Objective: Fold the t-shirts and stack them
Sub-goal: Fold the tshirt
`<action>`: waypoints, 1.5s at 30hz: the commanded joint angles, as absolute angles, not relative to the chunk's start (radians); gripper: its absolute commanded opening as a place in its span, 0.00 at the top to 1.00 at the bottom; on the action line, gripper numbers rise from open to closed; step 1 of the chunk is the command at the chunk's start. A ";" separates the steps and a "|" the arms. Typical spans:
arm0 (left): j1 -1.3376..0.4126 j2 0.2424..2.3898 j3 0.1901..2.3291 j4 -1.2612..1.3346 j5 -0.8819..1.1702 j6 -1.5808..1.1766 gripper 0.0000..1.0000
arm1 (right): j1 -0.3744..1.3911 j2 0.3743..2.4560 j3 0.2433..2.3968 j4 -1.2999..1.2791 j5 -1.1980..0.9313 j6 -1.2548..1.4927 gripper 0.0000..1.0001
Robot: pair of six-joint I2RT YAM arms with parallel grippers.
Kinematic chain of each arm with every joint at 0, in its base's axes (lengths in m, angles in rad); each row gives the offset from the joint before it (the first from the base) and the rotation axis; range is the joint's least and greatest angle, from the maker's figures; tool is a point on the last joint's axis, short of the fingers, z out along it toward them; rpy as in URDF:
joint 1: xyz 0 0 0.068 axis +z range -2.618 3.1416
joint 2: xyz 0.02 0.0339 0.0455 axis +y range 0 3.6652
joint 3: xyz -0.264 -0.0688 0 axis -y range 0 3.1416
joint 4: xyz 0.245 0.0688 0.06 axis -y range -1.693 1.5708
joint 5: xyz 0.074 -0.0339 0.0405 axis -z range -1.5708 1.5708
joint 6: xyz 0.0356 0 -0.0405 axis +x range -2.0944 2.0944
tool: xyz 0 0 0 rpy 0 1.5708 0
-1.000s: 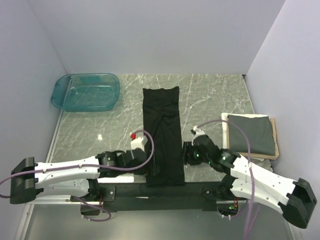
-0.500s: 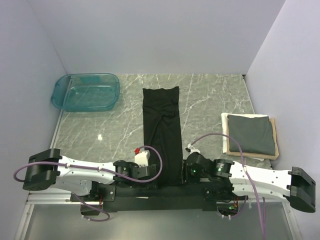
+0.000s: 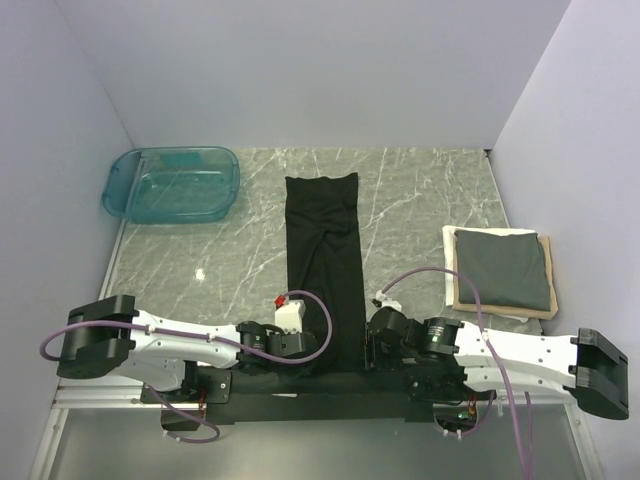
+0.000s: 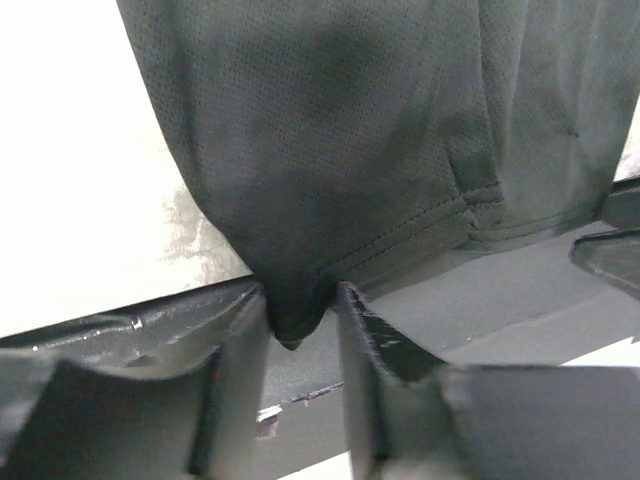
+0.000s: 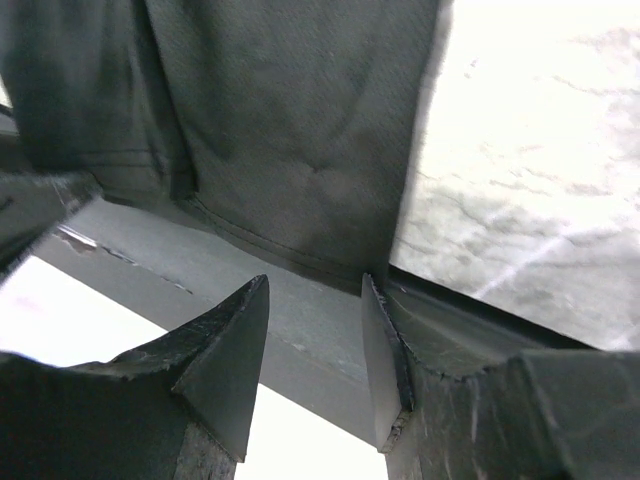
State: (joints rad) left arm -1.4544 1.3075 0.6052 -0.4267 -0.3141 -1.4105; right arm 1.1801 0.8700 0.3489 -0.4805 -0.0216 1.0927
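Observation:
A black t-shirt (image 3: 322, 260), folded into a long narrow strip, runs from near the table's back edge to its near edge. In the left wrist view its near left corner (image 4: 296, 312) is bunched between my fingertips. My left gripper (image 4: 300, 295) (image 3: 310, 350) is closing on that corner. My right gripper (image 5: 315, 282) (image 3: 368, 345) stands open at the near right corner. The hem (image 5: 290, 255) lies just beyond its tips and nothing is between them. A dark grey t-shirt (image 3: 505, 268) lies folded on the tan board (image 3: 452, 290) at the right.
A clear teal tub (image 3: 172, 185) stands at the back left. A dark bar (image 5: 300, 330) runs along the table's near edge under the black shirt's hem. Grey walls close in the left, back and right sides.
Both grippers have moved to the black shirt's near corners at the table's front edge. The left jaws are closing from wide open onto the left corner. The right jaws have narrowed slightly.

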 commanded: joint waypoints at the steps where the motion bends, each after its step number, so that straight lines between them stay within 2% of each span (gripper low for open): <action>1: -1.457 1.350 0.600 -0.445 -0.331 -1.405 0.63 | 1.186 0.835 0.396 -0.566 0.018 1.094 0.51; 2: -1.457 1.351 0.600 -0.445 -0.331 -1.402 0.66 | 1.187 0.827 0.400 -0.583 0.031 1.091 0.51; 6: -1.454 1.351 0.601 -0.448 -0.311 -1.408 0.99 | 1.187 0.808 0.410 -0.638 0.057 1.091 0.50; 14: -1.457 1.315 0.561 -0.394 -0.259 -1.399 0.99 | 1.187 0.910 0.362 -0.454 -0.066 1.078 0.52; 17: -1.460 1.312 0.551 -0.393 -0.249 -1.411 0.99 | 1.189 0.942 0.359 -0.459 -0.069 1.083 0.78; 21: -1.477 1.292 0.549 -0.409 -0.253 -1.428 0.99 | 1.196 0.925 0.350 -0.477 -0.081 1.097 1.00; 30: -1.552 1.215 0.557 -0.460 -0.218 -1.460 0.99 | 1.270 0.770 0.328 -0.499 -0.155 1.190 1.00; 37: -1.545 1.126 0.575 -0.506 -0.296 -1.500 0.99 | 1.273 0.776 0.425 -0.614 -0.028 1.167 1.00; 42: -1.438 1.065 0.595 -0.456 -0.334 -1.373 0.99 | 1.226 0.845 0.530 -0.629 0.060 1.080 1.00; 45: -1.286 1.069 0.653 -0.436 -0.347 -1.255 0.99 | 1.157 0.893 0.603 -0.630 0.104 0.997 1.00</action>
State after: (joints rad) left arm -1.3849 1.0813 0.5850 -0.4763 -0.2893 -1.3811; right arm 1.2129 0.8619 0.5106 -0.6193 0.0036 1.0874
